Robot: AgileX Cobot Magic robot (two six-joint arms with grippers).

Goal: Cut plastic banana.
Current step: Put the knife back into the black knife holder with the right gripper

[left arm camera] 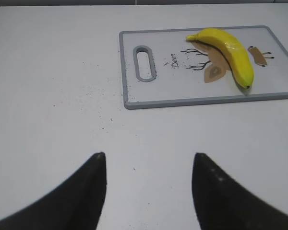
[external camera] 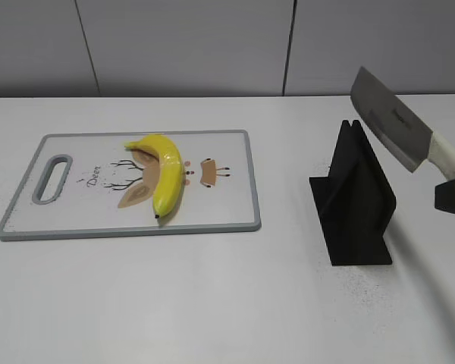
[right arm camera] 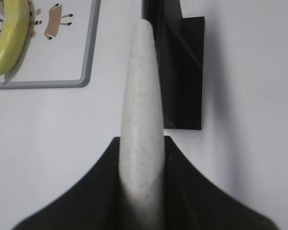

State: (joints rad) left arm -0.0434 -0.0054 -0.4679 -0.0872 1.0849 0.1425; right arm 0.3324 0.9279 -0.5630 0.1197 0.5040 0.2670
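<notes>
A yellow plastic banana (external camera: 165, 171) lies whole on a white cutting board (external camera: 227, 205) with a grey rim; it also shows in the left wrist view (left arm camera: 230, 53) and the right wrist view (right arm camera: 10, 40). My right gripper (right arm camera: 141, 143) is shut on the white handle (right arm camera: 141, 105) of a cleaver. Its steel blade (external camera: 390, 121) hangs tilted in the air above a black knife stand (external camera: 356, 201), at the right. My left gripper (left arm camera: 149, 158) is open and empty over bare table, to the near left of the board. It is out of the exterior view.
The black knife stand (right arm camera: 180, 62) sits right of the cutting board (left arm camera: 206, 99). The board has a handle slot (external camera: 51, 179) at its left end. A grey wall runs behind the white table.
</notes>
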